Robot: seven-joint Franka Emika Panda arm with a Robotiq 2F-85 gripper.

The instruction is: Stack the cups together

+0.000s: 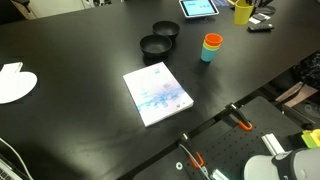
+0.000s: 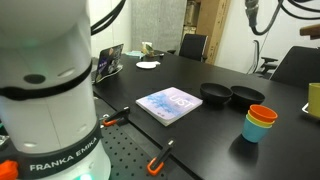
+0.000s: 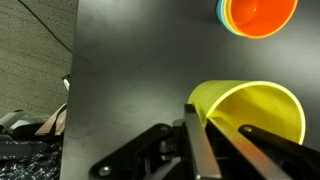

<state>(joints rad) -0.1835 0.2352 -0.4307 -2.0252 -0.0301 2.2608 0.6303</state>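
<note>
In the wrist view my gripper [image 3: 205,125] is shut on the wall of a yellow cup [image 3: 255,110], one finger outside it and one inside. The cup opens toward the camera. Beyond it an orange cup [image 3: 262,14] sits nested in a yellow cup, itself in a teal-blue cup [image 3: 222,14]. That nested trio stands on the black table in both exterior views [image 1: 211,47] [image 2: 260,122]. The held yellow cup shows at the far table corner [image 1: 243,12] and at the frame's right edge [image 2: 314,97]. I cannot make out another yellow cup apart from it and the stacked one.
A pale book [image 1: 157,93] [image 2: 170,103] lies near the table's front edge. Two black bowls [image 1: 165,32] [image 1: 154,44] stand beside it, toward the cups. A tablet [image 1: 198,8] and a white plate [image 1: 14,82] lie at the table's far ends.
</note>
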